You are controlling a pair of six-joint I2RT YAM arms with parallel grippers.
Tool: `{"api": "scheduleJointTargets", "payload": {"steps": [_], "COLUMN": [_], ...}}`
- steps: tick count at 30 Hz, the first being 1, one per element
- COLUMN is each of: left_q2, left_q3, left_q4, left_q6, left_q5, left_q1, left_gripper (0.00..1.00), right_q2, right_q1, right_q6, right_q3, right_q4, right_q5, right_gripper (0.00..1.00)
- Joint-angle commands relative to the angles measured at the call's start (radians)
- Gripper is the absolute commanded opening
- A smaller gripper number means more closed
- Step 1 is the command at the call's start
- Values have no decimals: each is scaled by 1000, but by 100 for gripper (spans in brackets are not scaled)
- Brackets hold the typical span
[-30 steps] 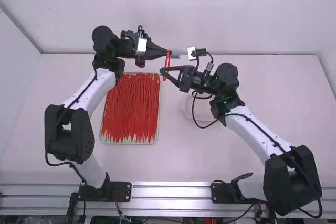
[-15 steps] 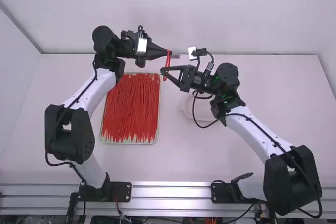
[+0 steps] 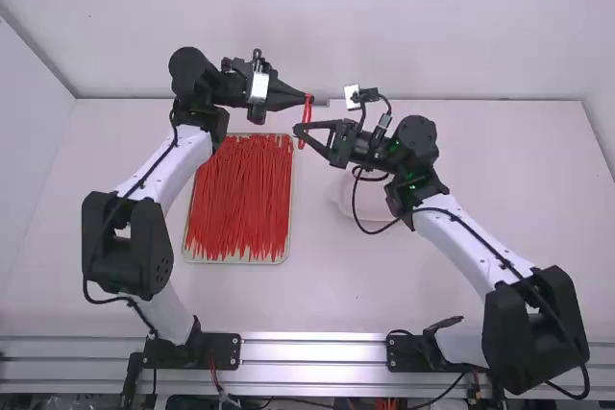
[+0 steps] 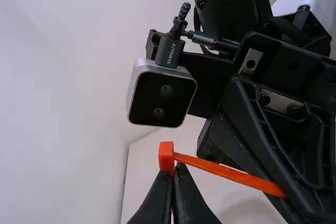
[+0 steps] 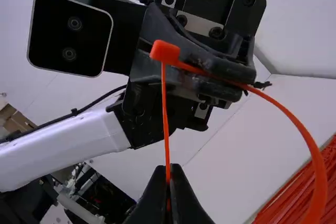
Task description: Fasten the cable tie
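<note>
Your left gripper (image 4: 171, 181) pinching the tie (image 3: 305, 122) by its head, right gripper (image 5: 168, 179) pinching the tail, both over the far right corner of the tray (image 3: 235, 261), white table (image 3: 509, 180), bare white wall (image 3: 432, 16) beyond.

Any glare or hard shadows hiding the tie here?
High view: even light, faint shadows on the table, no glare; cable tie plain. Left wrist view: dark right gripper behind, tie head bright against the table. Right wrist view: the tie stands clear of the dark left gripper.
</note>
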Motion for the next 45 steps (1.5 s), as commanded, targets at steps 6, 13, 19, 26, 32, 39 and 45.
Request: {"api": "scheduleJointTargets", "payload": {"steps": [6, 13, 19, 26, 32, 39, 45], "left_q2": [-3, -3, -3, -3, -3, -3, -3], "left_q3": [-7, -7, -7, -7, -8, -32, -83], "left_q4": [7, 6, 7, 6, -3, 11, 151], "left_q6": [3, 26, 33, 33, 93, 169, 150], "left_q5": [29, 29, 29, 29, 29, 29, 29], "left_q1": [-8, -9, -8, -8, -8, -10, -22], "left_gripper": [1, 2, 1, 1, 1, 1, 1], "right_q2": [0, -1, -1, -1, -1, -1, 0], "right_q1": [-10, -12, -12, -27, -39, -34, -48], "right_q6": [104, 117, 119, 145, 161, 180, 175], "right_q3": [35, 36, 36, 36, 36, 49, 56], "right_q4": [35, 59, 61, 61, 61, 67, 75], "right_q5": [7, 7, 5, -16, -13, 3, 34], "right_gripper": [0, 0, 0, 0, 0, 0, 0]}}
